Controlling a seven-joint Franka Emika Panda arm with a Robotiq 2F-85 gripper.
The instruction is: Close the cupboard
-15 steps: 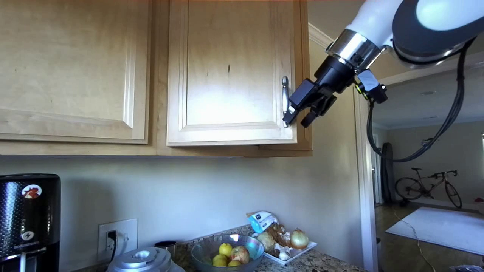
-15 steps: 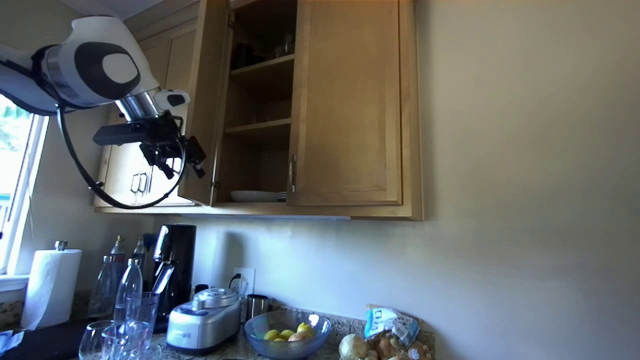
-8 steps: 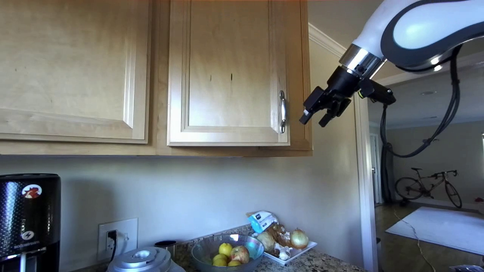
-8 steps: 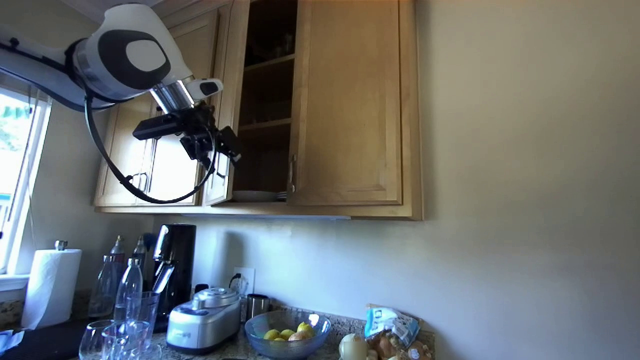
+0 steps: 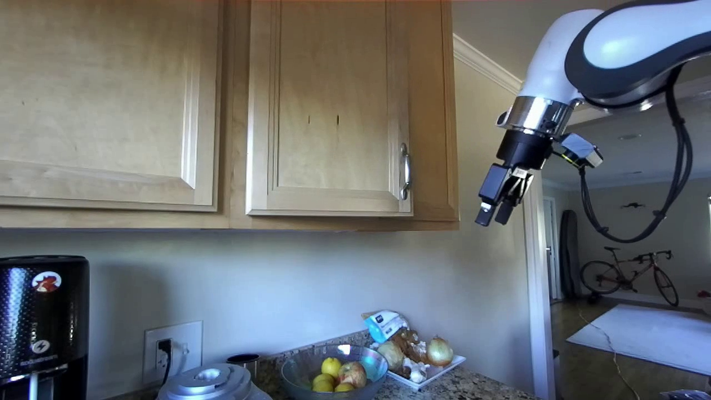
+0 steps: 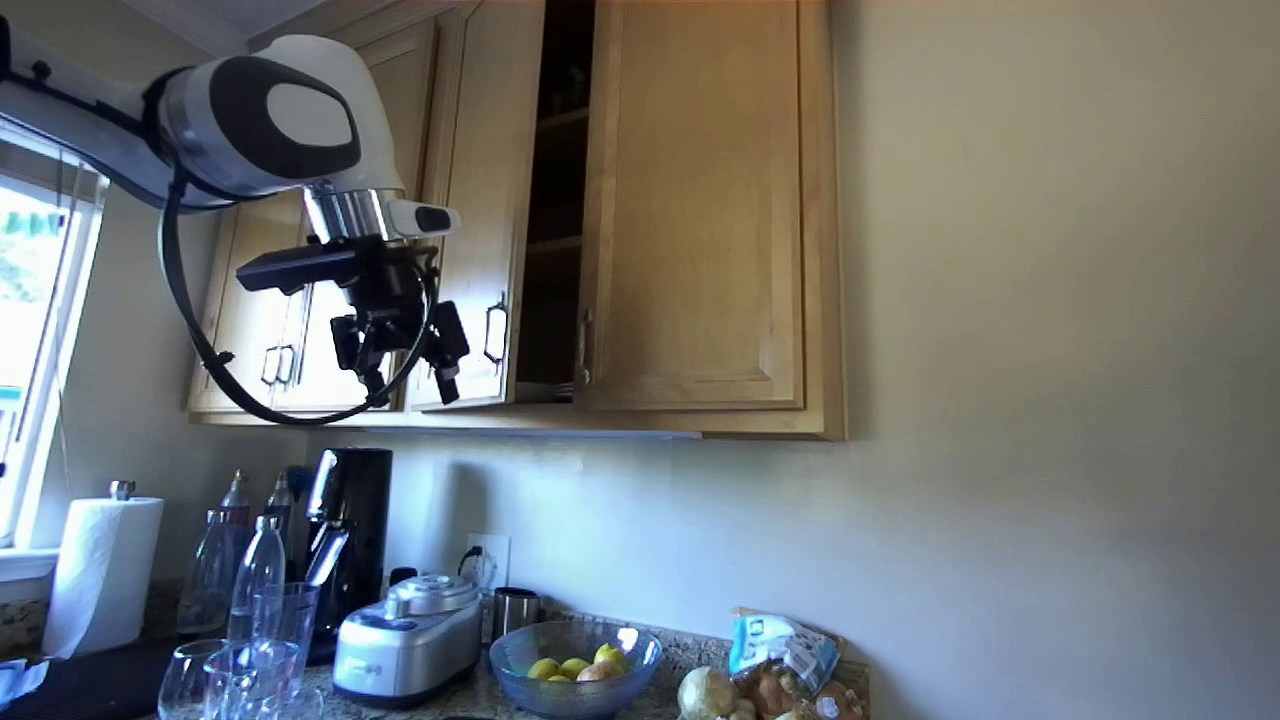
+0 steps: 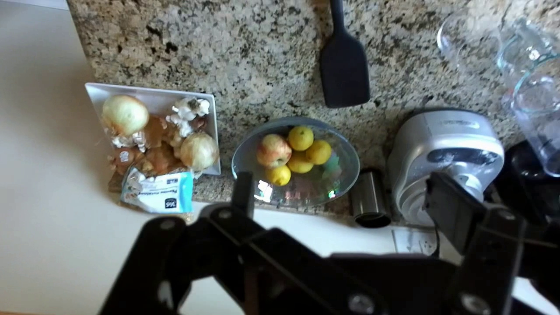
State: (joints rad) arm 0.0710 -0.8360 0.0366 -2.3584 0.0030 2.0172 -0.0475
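Note:
The cupboard (image 6: 820, 240) is light maple with two framed doors. Its left door (image 6: 490, 190) stands partly open with its silver bar handle (image 6: 496, 328) in view, and a narrow dark gap shows shelves behind. Its right door (image 6: 695, 200) is shut. In an exterior view the partly open door (image 5: 333, 100) and handle (image 5: 406, 172) face me. My gripper (image 5: 494, 215) points down, right of that handle and apart from it. In an exterior view the gripper (image 6: 413, 390) is in front of the door's lower part. In the wrist view the gripper (image 7: 345, 197) is open and empty.
A wider same-wood cabinet (image 5: 100, 100) is beside the cupboard. On the counter (image 7: 262, 52) below are a glass fruit bowl (image 7: 306, 192), a tray of onions (image 7: 153, 90), a silver appliance (image 7: 455, 131), a metal cup (image 7: 369, 197), a spatula (image 7: 345, 74) and glasses (image 7: 538, 100).
The left door has swung further inward, narrowing the opening. My gripper, at the door edge by the handle a second ago, has moved away from it and now points more steeply down.

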